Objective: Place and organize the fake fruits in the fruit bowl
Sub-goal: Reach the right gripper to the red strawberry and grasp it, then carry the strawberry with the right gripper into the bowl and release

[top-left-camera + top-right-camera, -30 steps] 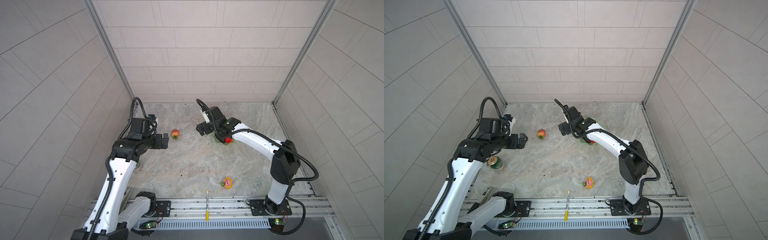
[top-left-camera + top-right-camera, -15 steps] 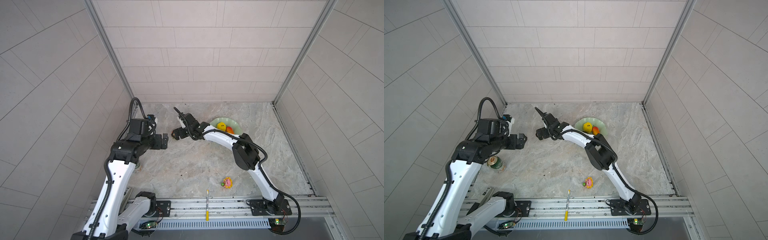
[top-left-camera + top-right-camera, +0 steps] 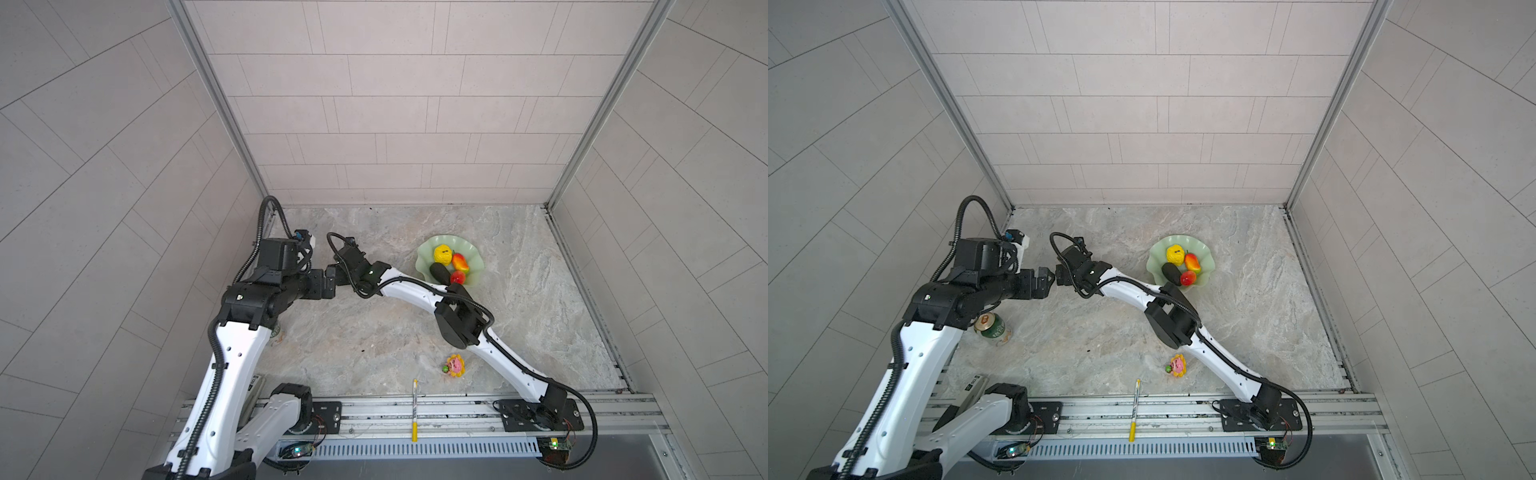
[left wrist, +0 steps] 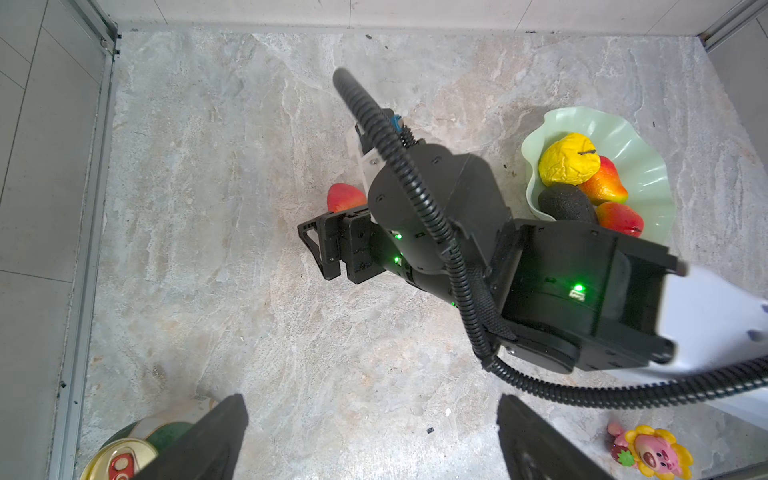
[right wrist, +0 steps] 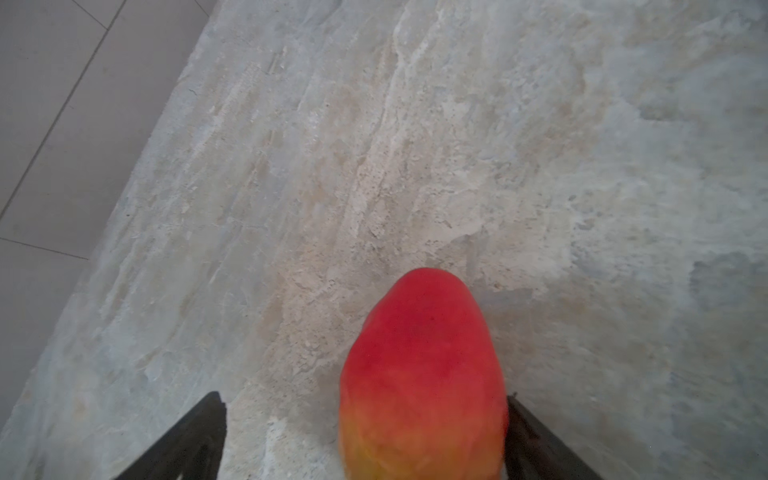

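The right arm has swung away from the pale mint-green bowl with a wavy rim (image 3: pixel 427 258) and reached across the grey marbled surface (image 3: pixel 374 332) towards the left arm. A second ago the arm hung over the bowl and hid most of it. Now the bowl is in plain sight and well apart from the right gripper. It holds four plastic fruits close together: a bumpy yellow one (image 3: pixel 442 254), a dark blackish oval (image 3: pixel 439 272) and two red-and-orange ones (image 3: pixel 459 262) (image 3: pixel 457 277).

In the right wrist view, the right gripper (image 5: pixel 363 399) is lowered around the last loose fruit, a smooth red one fading to orange-yellow (image 5: pixel 419 374), which lies on the surface. The black fingers (image 5: pixel 187 440) stand one on each side of it. One is against the fruit or almost so. The other is still clearly apart, so nothing is gripped yet.

The left gripper (image 4: pixel 370 399) hovers close by, fingers wide apart and empty.

This looks like the final pick. Once the fruit is gripped, it only needs carrying back to the bowl.
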Robot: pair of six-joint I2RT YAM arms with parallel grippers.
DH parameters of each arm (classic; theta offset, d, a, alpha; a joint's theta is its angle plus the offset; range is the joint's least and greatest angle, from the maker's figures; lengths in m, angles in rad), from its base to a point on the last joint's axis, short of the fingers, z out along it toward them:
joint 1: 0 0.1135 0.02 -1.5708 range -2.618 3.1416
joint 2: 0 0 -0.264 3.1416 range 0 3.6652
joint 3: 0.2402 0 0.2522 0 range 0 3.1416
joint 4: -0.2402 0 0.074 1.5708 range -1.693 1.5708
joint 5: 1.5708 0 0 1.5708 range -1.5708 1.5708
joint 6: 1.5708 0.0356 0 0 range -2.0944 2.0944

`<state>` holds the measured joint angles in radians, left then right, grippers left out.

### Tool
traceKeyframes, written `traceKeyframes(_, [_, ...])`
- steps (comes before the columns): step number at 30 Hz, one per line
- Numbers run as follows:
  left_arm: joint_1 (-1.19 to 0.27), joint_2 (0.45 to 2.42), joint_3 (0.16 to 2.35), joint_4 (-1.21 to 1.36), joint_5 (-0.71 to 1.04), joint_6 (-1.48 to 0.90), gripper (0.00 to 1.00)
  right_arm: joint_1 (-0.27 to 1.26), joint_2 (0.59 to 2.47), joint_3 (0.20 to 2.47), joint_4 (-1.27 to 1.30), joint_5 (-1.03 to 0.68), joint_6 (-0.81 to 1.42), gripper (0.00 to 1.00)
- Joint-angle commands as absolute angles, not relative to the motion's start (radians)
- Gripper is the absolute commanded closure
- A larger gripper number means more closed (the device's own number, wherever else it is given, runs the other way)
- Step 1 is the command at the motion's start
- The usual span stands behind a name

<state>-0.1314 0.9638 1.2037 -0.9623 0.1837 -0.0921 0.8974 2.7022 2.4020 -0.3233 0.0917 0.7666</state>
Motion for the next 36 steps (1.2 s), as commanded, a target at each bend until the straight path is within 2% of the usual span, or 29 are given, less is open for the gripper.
traceKeyframes(1, [-0.134, 0.948, 1.198, -0.961, 0.187, -0.078, 0.0, 0.888, 2.735, 2.445, -0.344, 0.179, 0.833, 0.19])
traceKeyframes(9, [-0.133, 0.94, 1.199, -0.967, 0.187, -0.077, 0.0, 0.885, 2.719, 2.45, -0.394, 0.188, 0.798, 0.36])
traceKeyframes(15, [-0.134, 0.933, 1.206, -0.98, 0.172, -0.076, 0.0, 0.885, 2.639, 2.421, -0.434, 0.189, 0.692, 0.63])
traceKeyframes(20, [-0.133, 0.939, 1.207, -0.977, 0.176, -0.074, 0.0, 0.885, 2.547, 2.394, -0.508, 0.201, 0.551, 0.65])
traceKeyframes(26, [-0.134, 0.943, 1.21, -0.979, 0.175, -0.072, 0.0, 0.862, 2.31, 2.156, -0.491, 0.185, 0.391, 0.69])
traceKeyframes(31, [-0.133, 0.942, 1.206, -0.978, 0.174, -0.072, 0.0, 0.776, 2.083, 1.951, -0.525, 0.135, 0.271, 0.69])
traceKeyframes(36, [-0.134, 0.95, 1.204, -0.962, 0.188, -0.078, 0.0, 0.682, 1.944, 1.847, -0.625, 0.105, 0.157, 0.68])
